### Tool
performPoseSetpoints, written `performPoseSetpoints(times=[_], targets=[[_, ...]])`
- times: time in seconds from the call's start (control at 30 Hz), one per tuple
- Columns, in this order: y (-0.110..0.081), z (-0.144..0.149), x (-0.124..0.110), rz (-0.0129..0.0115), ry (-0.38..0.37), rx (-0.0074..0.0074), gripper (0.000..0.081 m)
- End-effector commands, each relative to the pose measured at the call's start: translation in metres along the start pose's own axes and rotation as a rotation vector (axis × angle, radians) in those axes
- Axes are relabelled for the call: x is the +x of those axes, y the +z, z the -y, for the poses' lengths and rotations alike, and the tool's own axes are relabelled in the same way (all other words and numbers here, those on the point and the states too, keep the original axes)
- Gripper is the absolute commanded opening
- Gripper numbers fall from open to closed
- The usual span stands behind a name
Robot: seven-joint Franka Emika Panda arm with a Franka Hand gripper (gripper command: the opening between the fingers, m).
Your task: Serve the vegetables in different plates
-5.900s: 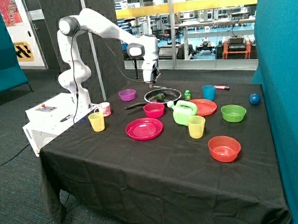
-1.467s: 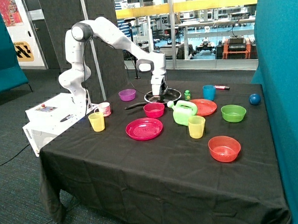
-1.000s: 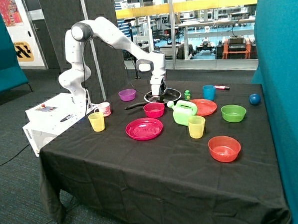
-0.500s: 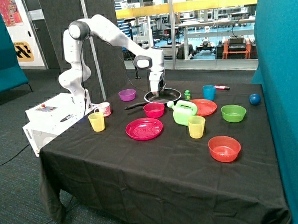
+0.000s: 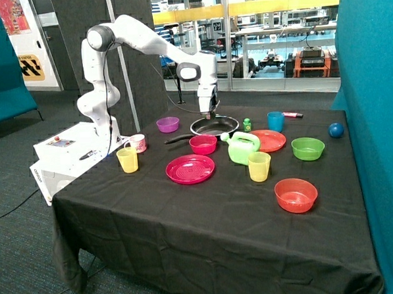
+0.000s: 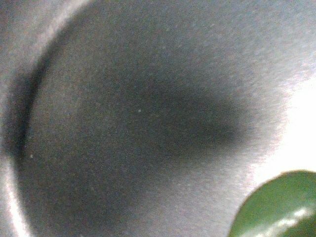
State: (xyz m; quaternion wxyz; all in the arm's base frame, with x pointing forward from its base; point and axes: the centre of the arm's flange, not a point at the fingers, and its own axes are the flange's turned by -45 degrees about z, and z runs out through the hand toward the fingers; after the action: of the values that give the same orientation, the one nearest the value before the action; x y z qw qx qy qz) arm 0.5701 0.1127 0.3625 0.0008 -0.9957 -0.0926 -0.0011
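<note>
Since half a second ago the white robot arm has lifted, and its gripper [image 5: 209, 113] hangs just above the black round frying pan [image 5: 214, 125]. The gripper has closed. From the wrist, the pan's dull grey floor fills the view, with a glossy dark green rounded vegetable [image 6: 276, 207] cut off at the edge. Both the ridged magenta plastic plate [image 5: 190, 169] and the orange-red plate [image 5: 271, 140] lie bare.

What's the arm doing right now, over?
Gripper hanging over the frying pan. One green vegetable close under the wrist camera, grip unconfirmed. Magenta plate and orange plate both bare. Nothing blocking.
</note>
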Motion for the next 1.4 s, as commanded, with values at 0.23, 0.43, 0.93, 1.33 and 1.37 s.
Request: performPoseSetpoints(times=[0.23, 0.43, 0.93, 1.33, 1.37], targets=[[-0.056, -0.048, -0.002, 0.0024, 0.042, -0.0014, 0.0], [-0.062, -0.079, -0.011, 0.0023, 0.097, -0.0015, 0.0], [-0.06, -0.166, -0.042, 0.0023, 0.204, -0.0016, 0.0], [-0.045, -0.221, -0.056, 0.0022, 0.226, -0.0017, 0.0], [-0.043, -0.226, -0.056, 0.0023, 0.218, -0.0017, 0.0]])
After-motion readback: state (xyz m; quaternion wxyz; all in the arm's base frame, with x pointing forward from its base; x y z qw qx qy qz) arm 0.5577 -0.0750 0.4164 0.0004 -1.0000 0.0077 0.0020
